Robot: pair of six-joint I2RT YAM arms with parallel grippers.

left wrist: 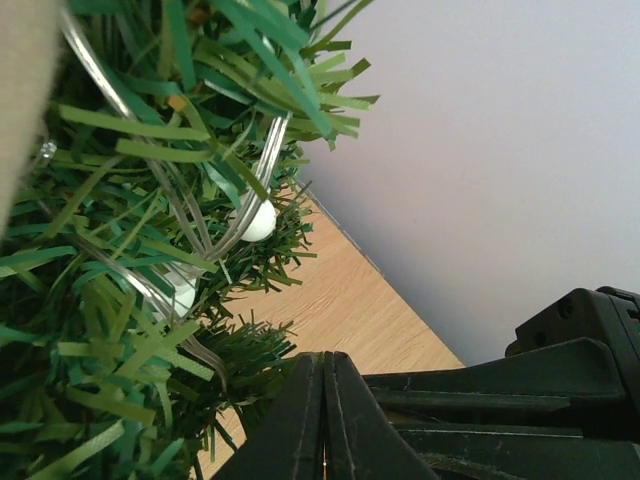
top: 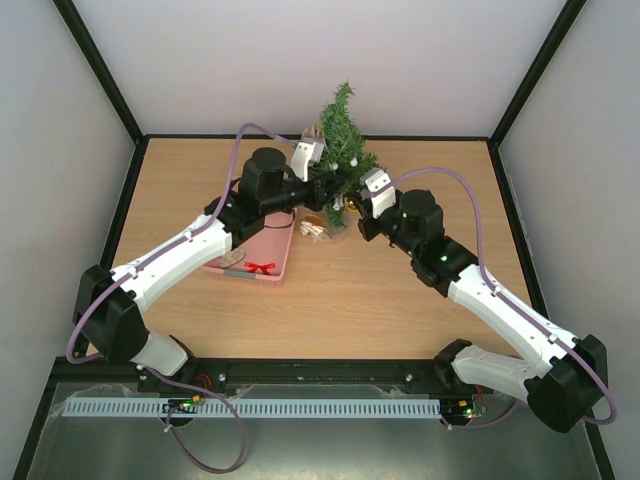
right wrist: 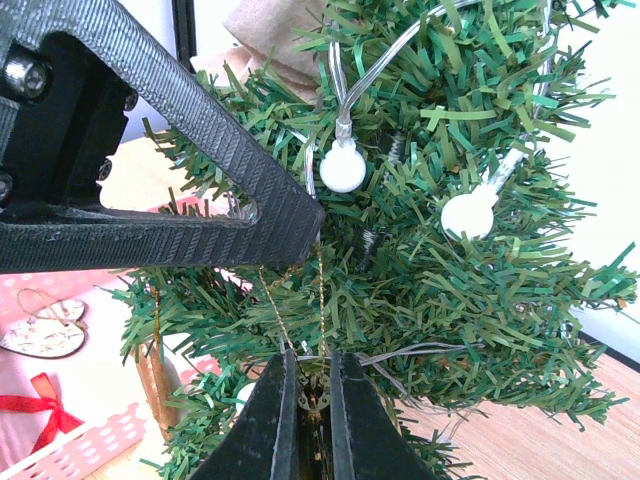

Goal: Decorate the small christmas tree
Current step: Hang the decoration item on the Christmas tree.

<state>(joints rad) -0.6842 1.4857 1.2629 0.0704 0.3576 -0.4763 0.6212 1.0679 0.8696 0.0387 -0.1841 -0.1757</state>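
Observation:
The small christmas tree (top: 343,140) stands at the back middle of the table, wound with a string of white bulbs (right wrist: 343,168). It fills the left wrist view (left wrist: 130,300) and the right wrist view (right wrist: 430,280). My right gripper (right wrist: 313,360) is shut on the cap of a gold ornament (right wrist: 313,395) just under the branches. The ornament's gold string loop (right wrist: 320,290) runs up to my left gripper (right wrist: 305,215), which is shut on it. In the top view the left gripper (top: 330,188) and right gripper (top: 352,205) meet at the tree's lower front. The left gripper (left wrist: 324,358) shows its jaws pressed together.
A pink basket (top: 283,262) lies left of the tree with a red bow (top: 261,268) inside. A pale ornament (top: 313,230) lies by the tree's base. A beige cloth (top: 312,133) sits behind the tree. Walls enclose the back and both sides.

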